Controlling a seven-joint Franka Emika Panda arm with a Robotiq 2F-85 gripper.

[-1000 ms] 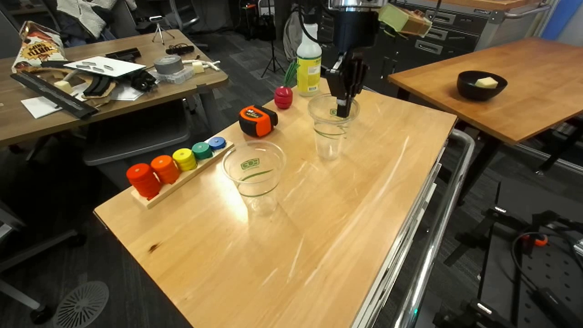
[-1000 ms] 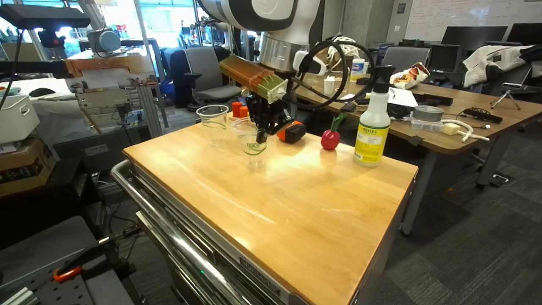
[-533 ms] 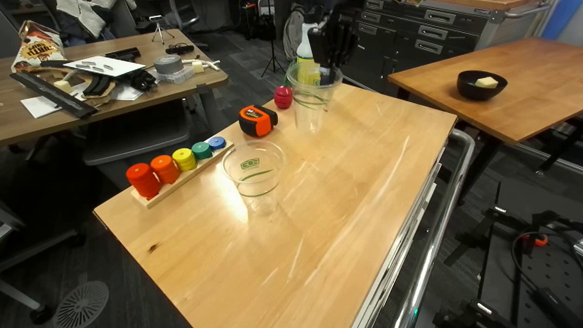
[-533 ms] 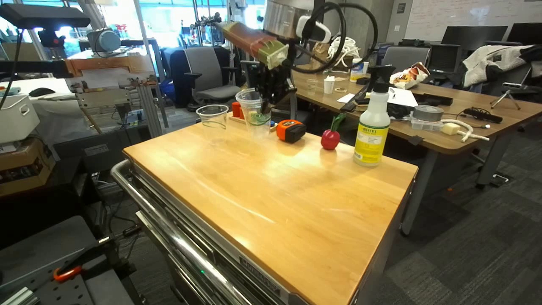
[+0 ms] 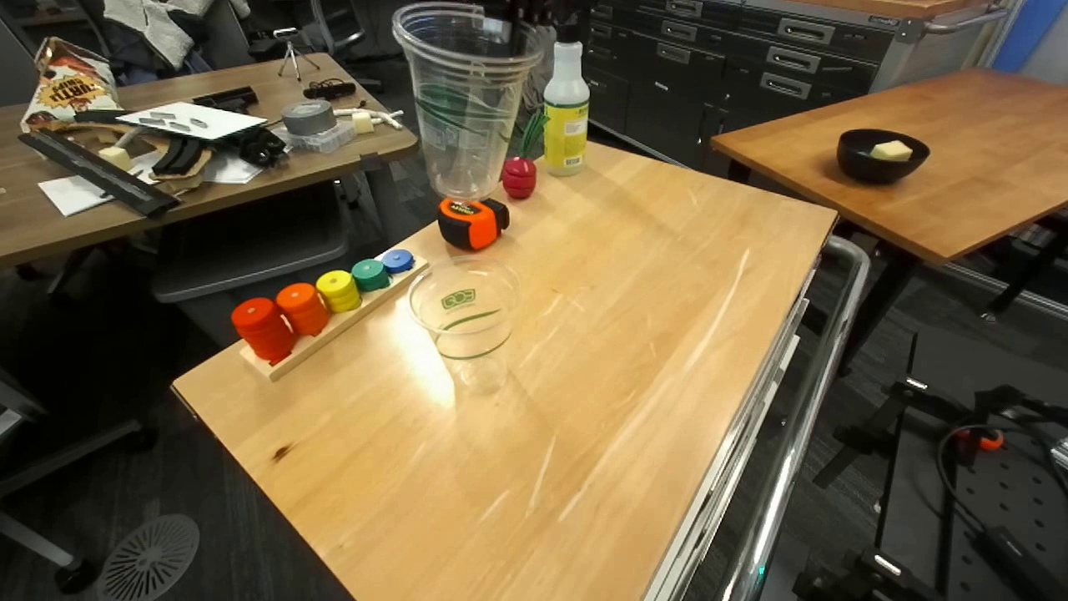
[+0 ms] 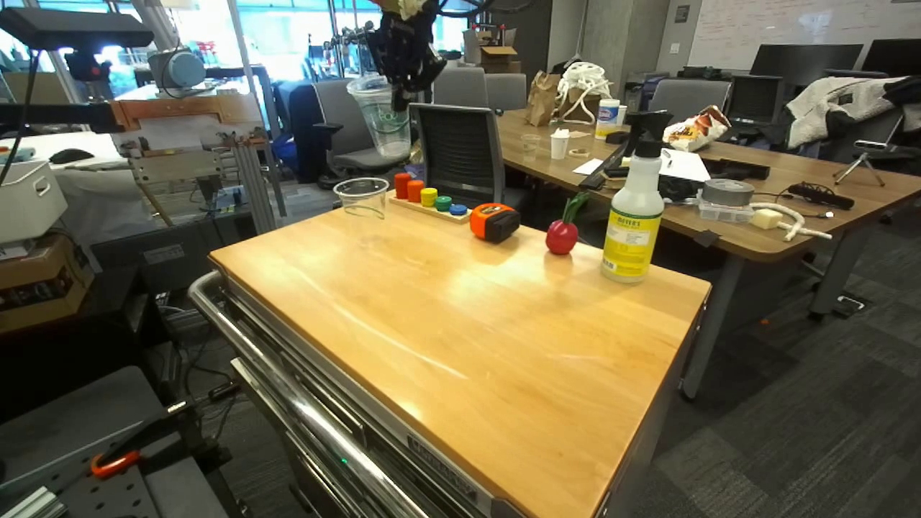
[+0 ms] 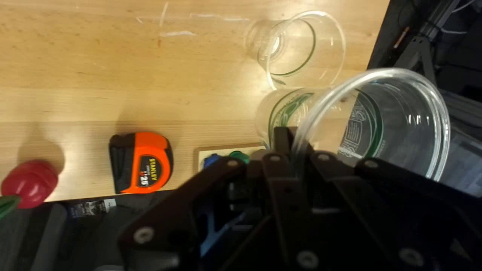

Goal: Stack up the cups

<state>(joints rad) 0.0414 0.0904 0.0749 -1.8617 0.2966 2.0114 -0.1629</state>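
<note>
Table (image 6: 446,345): spans lower middle of frame.
Gripper (image 7: 295,146): pinches rim of seemingly nested cups (image 5: 467,117), upper middle.
Lone cup (image 5: 471,332): could tip if bumped off-centre.

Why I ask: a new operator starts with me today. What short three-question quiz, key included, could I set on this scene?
1. Name it: what stands between the tape measure and the bottle?
2. True or false: the gripper holds at least one cup aloft, while another cup stands on the table.
3. Fill in: on the rack, the colour nearest the tape measure is ____.

Key: 1, the radish; 2, true; 3, blue.
</note>
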